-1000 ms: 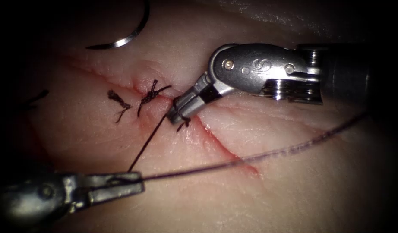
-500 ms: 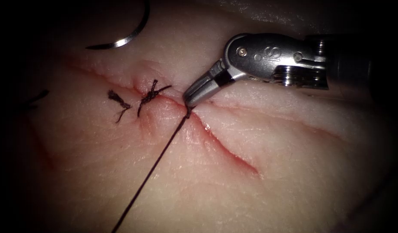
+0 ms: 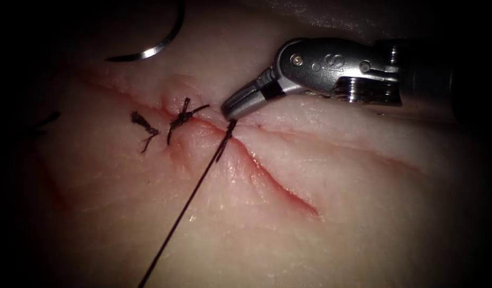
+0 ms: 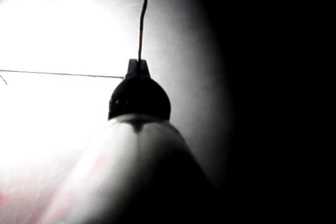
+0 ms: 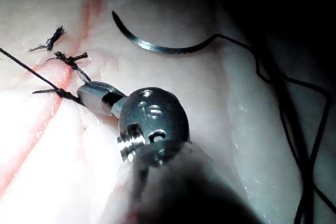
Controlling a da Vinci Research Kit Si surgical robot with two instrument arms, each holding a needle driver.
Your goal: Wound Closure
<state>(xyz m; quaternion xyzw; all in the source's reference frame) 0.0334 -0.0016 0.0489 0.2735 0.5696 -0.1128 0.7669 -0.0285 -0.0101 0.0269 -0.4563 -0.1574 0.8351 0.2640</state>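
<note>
The curved needle (image 3: 155, 49) lies free on the tissue (image 3: 363, 213), just beyond the upper left part of the cut (image 3: 278, 184) and out of the tissue; neither tool holds it. My right tool (image 3: 228, 112) comes in from the right. Its jaws are shut on the short thread end just above the new knot (image 3: 231, 128) on the cut. From that knot the long thread (image 3: 182, 213) runs taut down and to the left. In the left wrist view my left tool (image 4: 137, 65) is shut on this thread (image 4: 142, 19). The right wrist view shows the right tool (image 5: 84, 93) beside the knot and the needle (image 5: 163, 48).
An earlier knot (image 3: 183, 116) sits on the cut left of the new one, and frayed cut ends (image 3: 142, 125) lie beside it. Red fluid lines the cut. Slack thread (image 5: 286, 85) trails from the needle's eye end across the tissue.
My left tool has pulled the thread down-left and left the endoscope view. The strand that ran off to the right is gone. My right tool's jaws shut at the knot and rose slightly.
</note>
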